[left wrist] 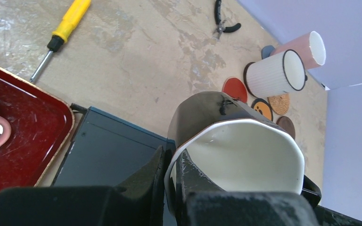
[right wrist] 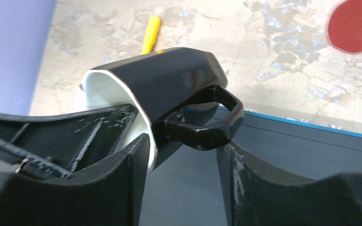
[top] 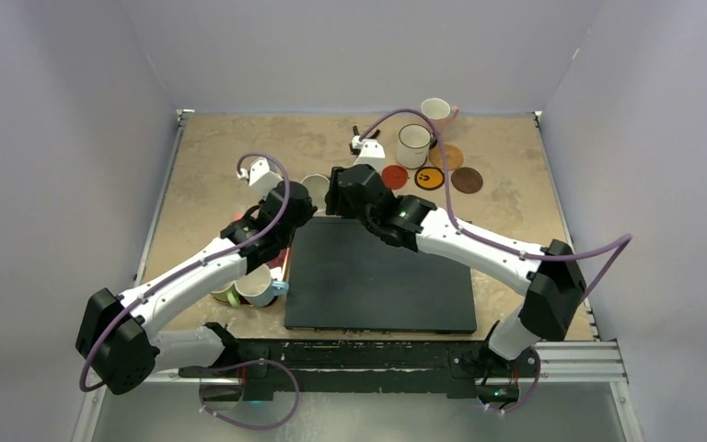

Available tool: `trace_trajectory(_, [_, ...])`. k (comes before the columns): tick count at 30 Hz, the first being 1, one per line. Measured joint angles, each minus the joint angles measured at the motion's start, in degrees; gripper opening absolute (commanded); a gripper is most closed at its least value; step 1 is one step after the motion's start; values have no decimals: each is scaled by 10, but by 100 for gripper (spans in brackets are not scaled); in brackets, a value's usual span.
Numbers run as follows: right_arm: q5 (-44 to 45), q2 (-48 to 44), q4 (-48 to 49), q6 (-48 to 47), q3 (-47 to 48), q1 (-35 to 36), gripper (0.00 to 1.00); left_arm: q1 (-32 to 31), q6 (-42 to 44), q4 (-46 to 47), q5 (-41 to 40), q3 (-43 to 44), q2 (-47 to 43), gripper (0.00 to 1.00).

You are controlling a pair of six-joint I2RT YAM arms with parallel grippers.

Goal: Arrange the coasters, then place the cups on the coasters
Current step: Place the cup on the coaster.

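Handover seemed the step: my left end effector [left wrist: 171, 172] pinched the black mug [left wrist: 245, 155] by its rim over the mat [top: 377, 276]; my right end effector [right wrist: 184, 155], half-open, straddled the handle [right wrist: 202, 129] and needed to clamp.

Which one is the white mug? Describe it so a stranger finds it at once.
Start at the black mat and look past its far right corner to the coasters. The white mug stands just beyond the red one. It is ribbed with a black rim, unlike the plain pink mug behind it.
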Motion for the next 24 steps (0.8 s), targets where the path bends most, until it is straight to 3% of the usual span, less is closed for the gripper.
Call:
trace_trajectory(14, [82, 108, -14, 34, 68, 17, 27, -3, -68, 25, -37, -64, -12, 0])
trace_trajectory(19, [104, 135, -27, 29, 89, 22, 0, -4, -81, 39, -38, -77, -15, 0])
trace_trajectory(24, [139, 152, -41, 20, 92, 26, 0, -11, -80, 42, -26, -84, -15, 0])
